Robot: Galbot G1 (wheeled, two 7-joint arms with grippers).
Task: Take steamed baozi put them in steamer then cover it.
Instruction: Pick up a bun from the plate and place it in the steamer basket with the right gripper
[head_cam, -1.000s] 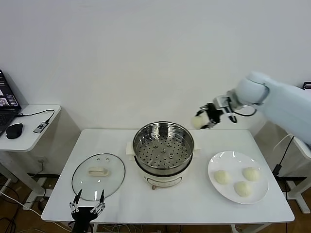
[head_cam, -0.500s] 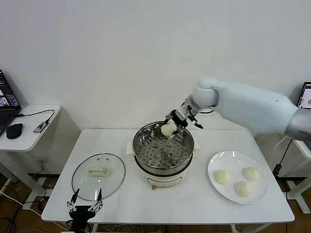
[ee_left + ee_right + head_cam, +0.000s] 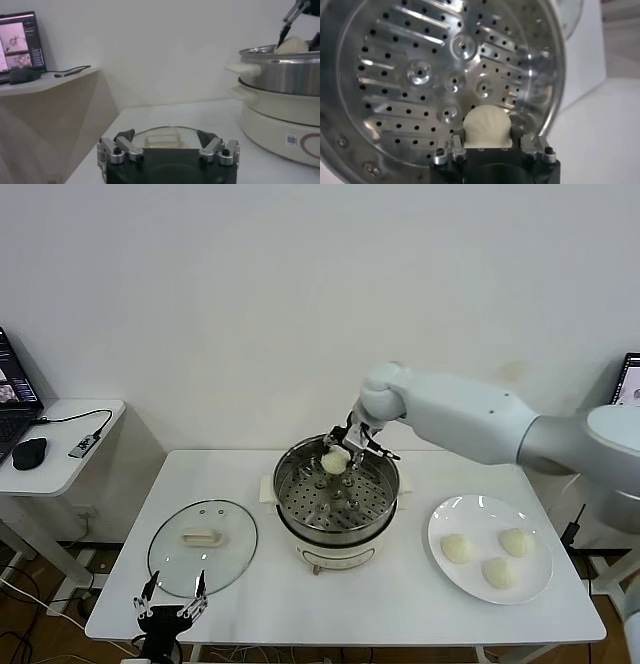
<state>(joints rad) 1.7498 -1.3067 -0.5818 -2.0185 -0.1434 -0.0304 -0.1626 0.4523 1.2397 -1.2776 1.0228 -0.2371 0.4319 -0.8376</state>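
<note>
My right gripper (image 3: 338, 459) is shut on one steamed baozi (image 3: 334, 462), a cream-white bun, and holds it over the back part of the steamer's tray. In the right wrist view the baozi (image 3: 487, 127) sits between the fingers above the perforated tray (image 3: 420, 75), which has nothing on it. Three more baozi (image 3: 458, 549) lie on the white plate (image 3: 445, 521) at the right. The cover (image 3: 202, 546), a glass lid with a cream handle, lies flat on the table at the left. My left gripper (image 3: 167, 609) stands open by the table's front edge, just short of the cover (image 3: 162, 136).
A side desk (image 3: 60, 446) at the far left carries a laptop, a mouse and a cable. The white table (image 3: 400, 604) ends just in front of the left gripper. A white wall stands behind the steamer.
My right arm has swung left from beside the steamer with the baozi, and has lowered it over the back part of the steamer's tray. The left arm has hardly moved.
</note>
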